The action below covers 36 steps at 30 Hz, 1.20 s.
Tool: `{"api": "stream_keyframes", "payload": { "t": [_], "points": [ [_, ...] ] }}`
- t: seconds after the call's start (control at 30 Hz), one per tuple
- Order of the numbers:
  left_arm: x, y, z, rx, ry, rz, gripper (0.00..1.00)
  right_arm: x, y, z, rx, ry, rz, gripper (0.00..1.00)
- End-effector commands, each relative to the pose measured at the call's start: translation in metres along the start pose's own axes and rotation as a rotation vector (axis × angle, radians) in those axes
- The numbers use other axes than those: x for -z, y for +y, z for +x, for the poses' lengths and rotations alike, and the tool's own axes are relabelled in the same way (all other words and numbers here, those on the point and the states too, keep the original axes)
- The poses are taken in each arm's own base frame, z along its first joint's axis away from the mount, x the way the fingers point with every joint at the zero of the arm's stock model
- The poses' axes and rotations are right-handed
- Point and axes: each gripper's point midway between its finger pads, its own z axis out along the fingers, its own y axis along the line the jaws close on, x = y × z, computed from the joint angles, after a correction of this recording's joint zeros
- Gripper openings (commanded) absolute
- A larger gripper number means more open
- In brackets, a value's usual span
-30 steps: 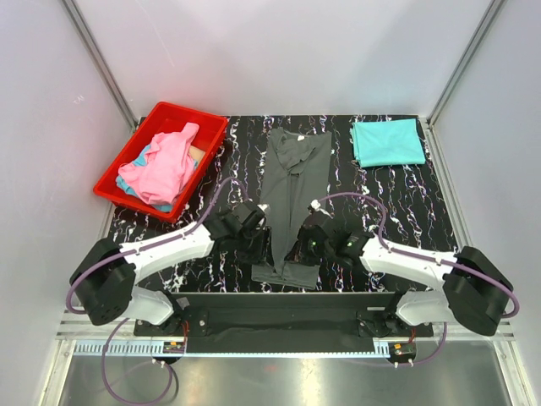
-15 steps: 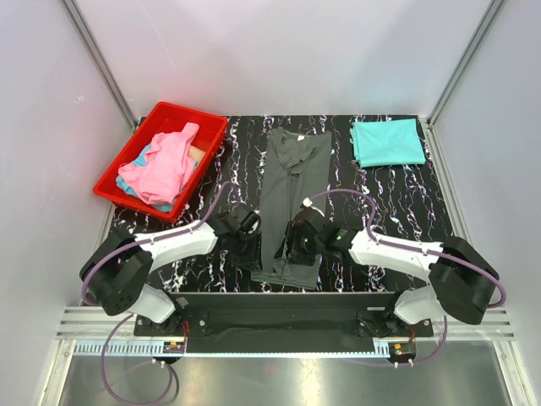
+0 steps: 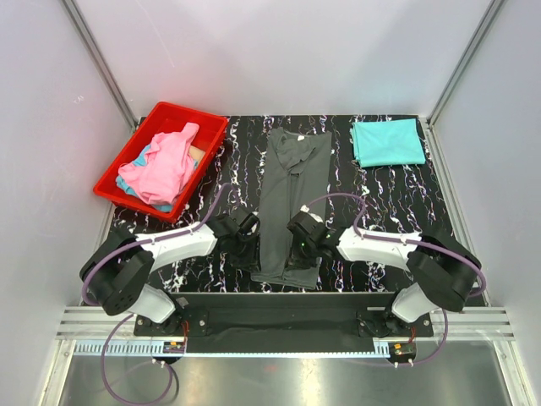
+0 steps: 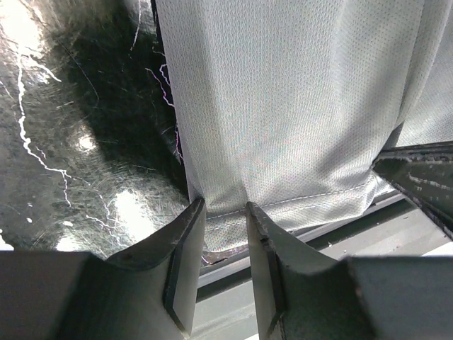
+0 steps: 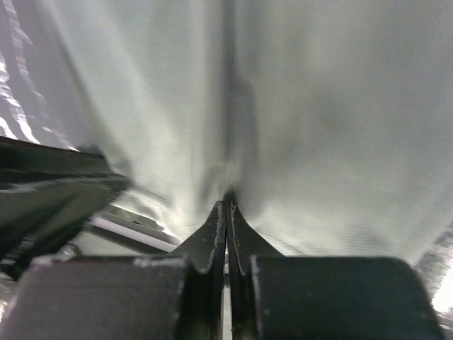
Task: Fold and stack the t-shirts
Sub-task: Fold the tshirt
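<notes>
The dark grey t-shirt [image 3: 292, 182] lies in a long narrow strip down the middle of the black marbled table [image 3: 397, 203], hem toward me. At the hem's left corner my left gripper [image 3: 246, 249] [image 4: 223, 207] stands open, its fingers [image 4: 185, 241] either side of the hem edge of the t-shirt [image 4: 297, 106]. My right gripper [image 3: 298, 249] [image 5: 228, 205] is shut on a puckered fold of the grey t-shirt [image 5: 318, 106] near the hem. A teal t-shirt [image 3: 387, 141] lies folded at the far right. Pink [image 3: 169, 161] and light blue [image 3: 128, 183] t-shirts sit crumpled in the bin.
The red plastic bin [image 3: 207, 127] stands at the far left corner of the table. The table's near edge and a metal rail [image 4: 368, 234] run just below the hem. White walls enclose the table on three sides.
My right gripper has come down onto the grey shirt's lower part, opened and shut again there. The left gripper has slid toward the hem. The shirt's lower part has stayed about as wide.
</notes>
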Motion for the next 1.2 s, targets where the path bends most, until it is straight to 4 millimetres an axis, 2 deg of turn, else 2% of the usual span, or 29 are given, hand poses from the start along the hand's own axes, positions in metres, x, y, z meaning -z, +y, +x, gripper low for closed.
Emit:
{"api": "stream_keyframes", "payload": {
  "t": [0.0,0.07,0.2,0.27,0.37,0.43,0.5,0.6,0.63,0.67,0.73,0.83,0.87,0.9,0.97,1.1,1.17],
  "points": [
    [-0.007,0.012,-0.002,0.017,-0.021,-0.053,0.36,0.004,-0.001,0.0,0.034,-0.052,-0.033,0.01],
    [-0.009,0.017,0.0,0.022,-0.015,-0.076,0.36,-0.004,-0.01,0.007,0.051,-0.033,-0.032,0.01],
    [-0.005,0.022,0.0,0.035,-0.023,-0.105,0.36,-0.006,-0.02,0.008,0.064,-0.029,0.014,0.06],
    [0.002,0.013,-0.004,0.022,-0.039,-0.074,0.36,-0.003,-0.021,0.003,0.074,-0.051,0.026,0.08],
    [0.02,-0.003,-0.016,0.013,-0.086,-0.024,0.39,0.014,-0.006,-0.003,0.078,-0.071,-0.017,0.13],
    [0.03,-0.014,-0.023,0.013,-0.122,0.02,0.41,0.027,0.016,-0.007,0.091,-0.068,-0.083,0.16],
    [0.033,-0.021,-0.026,0.016,-0.134,0.053,0.41,0.029,0.032,-0.01,0.1,-0.061,-0.128,0.17],
    [0.029,-0.016,-0.026,0.016,-0.128,0.036,0.41,0.024,0.047,-0.01,0.105,-0.039,-0.175,0.21],
    [0.024,-0.012,-0.024,0.019,-0.112,0.02,0.41,0.022,0.049,-0.009,0.108,-0.028,-0.176,0.23],
    [0.022,-0.009,-0.022,0.017,-0.104,0.016,0.41,0.016,0.048,-0.009,0.106,-0.02,-0.164,0.3],
    [0.015,-0.004,-0.017,0.026,-0.085,0.009,0.41,0.011,0.049,-0.009,0.108,-0.019,-0.17,0.32],
    [0.006,0.003,-0.013,0.034,-0.071,0.001,0.41,-0.003,0.034,-0.005,0.106,-0.002,-0.104,0.27],
    [0.003,0.006,-0.011,0.038,-0.064,-0.009,0.41,-0.007,0.027,-0.003,0.107,0.003,-0.073,0.22],
    [0.002,0.01,-0.01,0.042,-0.061,-0.024,0.41,-0.01,0.017,0.0,0.105,0.011,-0.048,0.12],
    [-0.003,0.019,-0.006,0.049,-0.047,-0.061,0.41,-0.011,0.017,0.002,0.107,0.007,-0.074,0.06],
    [-0.001,0.026,-0.008,0.057,-0.056,-0.108,0.41,-0.011,0.013,0.006,0.128,0.012,-0.082,0.04],
    [0.009,0.019,-0.015,0.047,-0.081,-0.096,0.41,-0.004,0.018,0.003,0.136,-0.001,-0.101,0.07]
  ]
}}
